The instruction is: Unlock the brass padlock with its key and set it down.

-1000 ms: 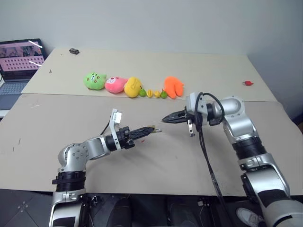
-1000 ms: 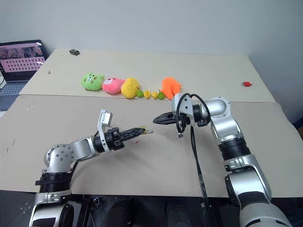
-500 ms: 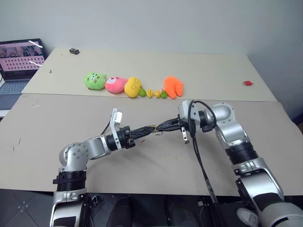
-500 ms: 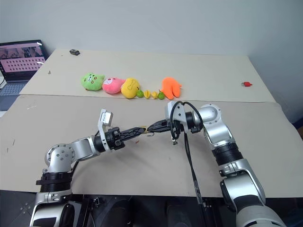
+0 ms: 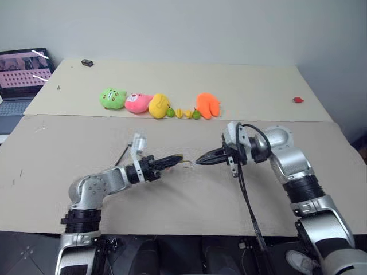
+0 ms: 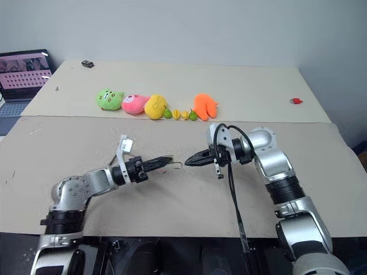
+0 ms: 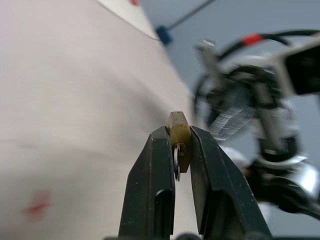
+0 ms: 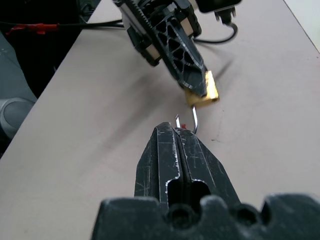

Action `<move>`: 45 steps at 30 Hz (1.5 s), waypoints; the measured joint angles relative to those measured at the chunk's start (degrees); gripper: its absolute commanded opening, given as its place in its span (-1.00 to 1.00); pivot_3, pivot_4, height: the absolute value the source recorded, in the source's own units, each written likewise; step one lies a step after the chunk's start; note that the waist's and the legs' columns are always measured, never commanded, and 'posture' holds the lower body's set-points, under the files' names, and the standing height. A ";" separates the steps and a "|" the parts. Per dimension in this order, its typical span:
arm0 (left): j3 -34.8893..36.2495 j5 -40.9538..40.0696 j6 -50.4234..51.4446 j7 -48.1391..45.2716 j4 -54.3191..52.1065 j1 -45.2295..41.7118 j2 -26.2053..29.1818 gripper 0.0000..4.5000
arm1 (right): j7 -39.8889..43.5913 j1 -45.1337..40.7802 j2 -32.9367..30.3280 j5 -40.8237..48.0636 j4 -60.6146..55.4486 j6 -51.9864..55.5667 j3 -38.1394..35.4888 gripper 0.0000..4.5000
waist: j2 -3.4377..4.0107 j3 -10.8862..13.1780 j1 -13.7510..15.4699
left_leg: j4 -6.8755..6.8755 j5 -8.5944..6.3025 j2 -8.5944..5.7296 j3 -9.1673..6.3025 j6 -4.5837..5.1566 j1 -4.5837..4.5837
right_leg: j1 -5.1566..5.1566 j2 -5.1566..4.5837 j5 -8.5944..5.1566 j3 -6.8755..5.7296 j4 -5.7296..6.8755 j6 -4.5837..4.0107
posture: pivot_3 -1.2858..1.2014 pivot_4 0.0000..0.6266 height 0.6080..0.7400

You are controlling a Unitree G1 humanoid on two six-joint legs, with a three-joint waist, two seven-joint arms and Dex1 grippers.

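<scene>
The left gripper was up off the desk, pointing across toward the robot's right, and its two black fingers were clamped on the brass padlock. The little golden body sat pinched between the fingertips, with the silvery shackle sticking out past them toward the other arm. In the right wrist view one leg of that shackle looked free of the body, as if sprung open, though it was too small to be sure.

Facing it from the other side, the right gripper was held level with its tips just beside the shackle, fingers pressed flat together with no gap between them. Whether the tips actually touched the shackle could not be told. In the left wrist view a thin silvery piece, possibly the key, showed at the underside of the padlock between the left fingers.

Farther back on the desk, well apart from both arms, lay a row of plush toys: a green one, a pink one, a yellow one and an orange one, with small toy fruits between them. A laptop stood open at the far left edge.
</scene>
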 measured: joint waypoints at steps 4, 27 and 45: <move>0.33 2.37 -1.07 -2.91 3.55 0.50 3.68 -0.99 | -0.77 0.06 0.06 0.00 -0.04 -0.02 -0.15 -0.98 | 0.00 0.00 0.33 | 0.02 0.00 -0.03 0.01 0.00 -0.12 | -0.02 -0.06 0.00 -0.01 -0.05 0.01 | 0.03 -0.52 0.73; -7.75 27.67 -32.08 -9.34 10.83 2.35 11.70 0.50 | -5.56 4.55 0.83 0.24 -2.42 0.40 -1.32 -1.00 | 0.03 -0.05 0.04 | -0.06 0.00 0.08 0.15 0.00 0.46 | 0.24 0.03 -0.10 0.10 0.00 0.20 | 0.03 -0.52 0.73; 12.00 23.01 -26.74 18.69 -9.08 12.55 1.13 0.50 | -31.41 11.39 4.40 9.09 -1.77 7.71 -23.20 -1.00 | -0.08 -0.02 1.66 | -0.04 -0.01 -0.03 0.02 -0.01 -0.15 | -0.08 -0.09 0.13 0.03 -0.04 -0.03 | 0.03 -0.52 0.73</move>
